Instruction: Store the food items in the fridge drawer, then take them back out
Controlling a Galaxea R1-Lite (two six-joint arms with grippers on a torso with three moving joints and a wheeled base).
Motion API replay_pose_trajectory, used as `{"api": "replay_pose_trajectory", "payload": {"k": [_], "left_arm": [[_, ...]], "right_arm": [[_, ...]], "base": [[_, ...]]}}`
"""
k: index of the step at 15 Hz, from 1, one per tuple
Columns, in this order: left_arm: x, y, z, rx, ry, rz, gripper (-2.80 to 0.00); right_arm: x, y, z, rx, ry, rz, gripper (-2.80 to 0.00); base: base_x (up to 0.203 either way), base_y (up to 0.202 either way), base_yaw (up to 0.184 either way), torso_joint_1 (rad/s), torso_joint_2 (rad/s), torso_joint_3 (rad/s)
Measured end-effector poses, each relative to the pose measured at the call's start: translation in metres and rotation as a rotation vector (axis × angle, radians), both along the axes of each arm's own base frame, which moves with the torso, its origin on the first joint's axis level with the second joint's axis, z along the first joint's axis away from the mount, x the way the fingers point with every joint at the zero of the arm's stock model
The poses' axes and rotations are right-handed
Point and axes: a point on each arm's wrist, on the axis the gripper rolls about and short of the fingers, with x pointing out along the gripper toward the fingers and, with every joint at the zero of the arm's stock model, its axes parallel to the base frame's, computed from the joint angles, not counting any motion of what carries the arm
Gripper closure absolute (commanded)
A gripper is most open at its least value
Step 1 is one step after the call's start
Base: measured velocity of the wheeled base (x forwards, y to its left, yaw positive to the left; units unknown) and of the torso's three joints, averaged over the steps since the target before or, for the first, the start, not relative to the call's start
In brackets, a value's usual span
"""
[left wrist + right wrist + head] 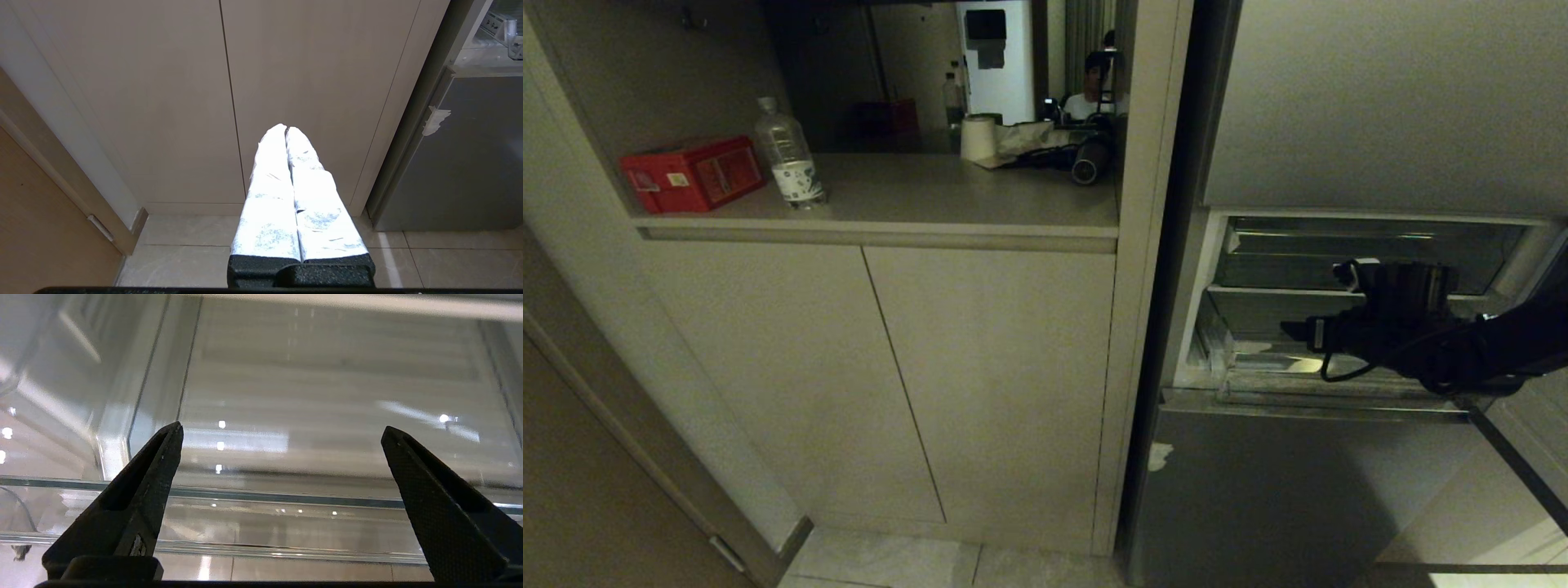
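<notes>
As right hand (282, 437) gapes empty before fridge drawer (286, 498) | risk: fingers strike clear rim | left hand (286, 130) closed

On my head view I see a red box (693, 173) at the left end of the counter (931, 200), with a clear water bottle (788, 155) standing upright just beside it. Farther back sits a pale roll (978, 136) next to a dark tangle of gear (1078, 151). Below are two beige cabinet doors (890, 376), then floor tiles (890, 563).
</notes>
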Motion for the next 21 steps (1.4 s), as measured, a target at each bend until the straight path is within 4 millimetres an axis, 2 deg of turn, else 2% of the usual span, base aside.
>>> {"api": "replay_pose_trajectory", "payload": {"k": [3, 8, 13, 17, 21], "left_arm": [[0.0, 0.0, 0.0, 0.0, 0.0, 0.0, 0.0], [0.0, 0.0, 0.0, 0.0, 0.0, 0.0, 0.0], [0.0, 0.0, 0.0, 0.0, 0.0, 0.0, 0.0], [0.0, 0.0, 0.0, 0.0, 0.0, 0.0, 0.0], [0.0, 0.0, 0.0, 0.0, 0.0, 0.0, 0.0]], "right_arm": [[-0.011, -0.005, 0.011, -0.002, 0.135, -0.005, -2.8], [-0.045, -0.017, 0.041, -0.006, 0.299, -0.028, -2.8], [-0.072, -0.026, 0.065, -0.004, 0.342, -0.056, -2.8], [-0.065, -0.028, 0.076, -0.007, 0.283, -0.064, -2.8], [-0.046, -0.033, 0.064, -0.013, 0.291, -0.062, -2.8]], "base": [[0.0, 0.0, 0.0, 0.0, 0.0, 0.0], [0.0, 0.0, 0.0, 0.0, 0.0, 0.0], [0.0, 0.0, 0.0, 0.0, 0.0, 0.0], [0.0, 0.0, 0.0, 0.0, 0.0, 0.0], [0.0, 0.0, 0.0, 0.0, 0.0, 0.0]]}}
